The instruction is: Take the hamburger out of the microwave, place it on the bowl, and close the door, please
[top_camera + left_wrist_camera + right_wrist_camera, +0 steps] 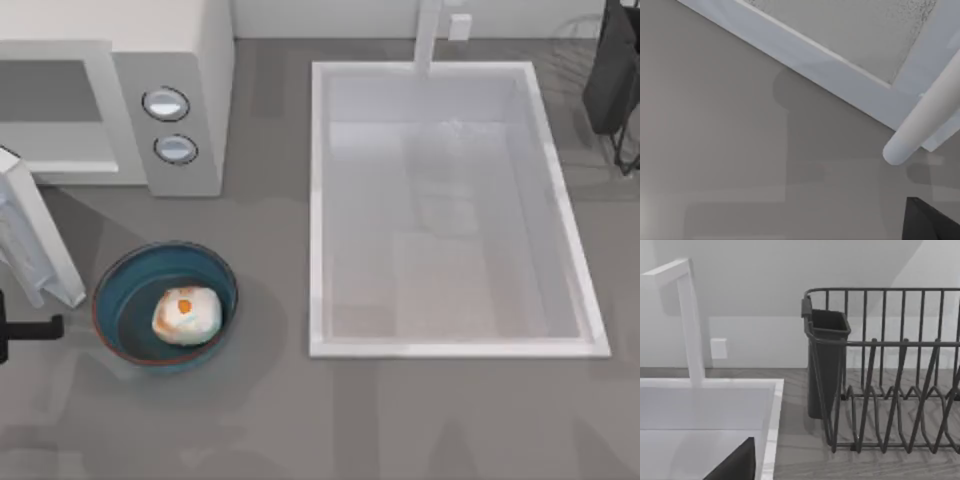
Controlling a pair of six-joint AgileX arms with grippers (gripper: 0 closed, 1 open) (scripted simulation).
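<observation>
Two of three steps look done from above: the hamburger [186,314] sits in the bowl [128,272] on the tabletop [270,420], below the microwave [190,70]. The door [30,235] stands open. The left pincer [35,327] waits beside it, finger spread unclear. Left wrist: the door's pale frame [840,80] close by. Right wrist: a sink [705,405] and dish rack [890,375].

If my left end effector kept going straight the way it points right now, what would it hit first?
Probably the tabletop beside the open door: in the left wrist view the left end effector points toward its bare surface. Height is unclear.
</observation>
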